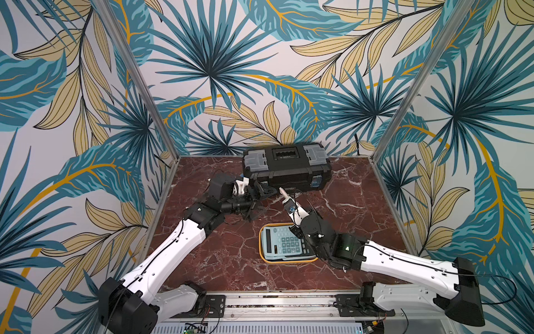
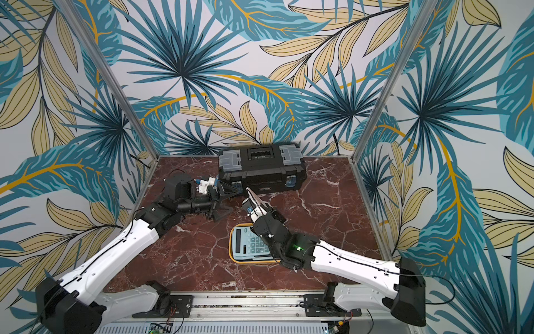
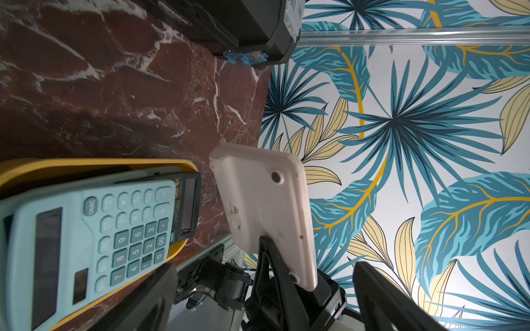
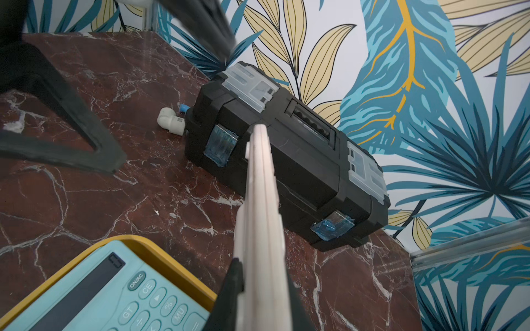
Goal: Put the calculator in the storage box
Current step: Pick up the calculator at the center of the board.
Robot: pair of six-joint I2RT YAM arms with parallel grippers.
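Locate the calculator (image 1: 278,241) in the storage box (image 1: 289,261) at the centre of the table (image 1: 219,260). The toolbox (image 1: 286,166) stands behind it, at the rear edge. Between them you see the left hand (image 1: 261,202), with the right hand (image 1: 284,195) to its right.

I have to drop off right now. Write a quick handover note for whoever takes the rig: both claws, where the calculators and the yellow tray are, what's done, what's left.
Left claw: open, empty, hovering by the front of the black toolbox.
Right claw: shut on a white calculator, held on edge above the table between toolbox and yellow tray.
Tray: a blue calculator lies inside, over a dark calculator.
Done: white calculator picked up.
Left: lower it into the tray, release.
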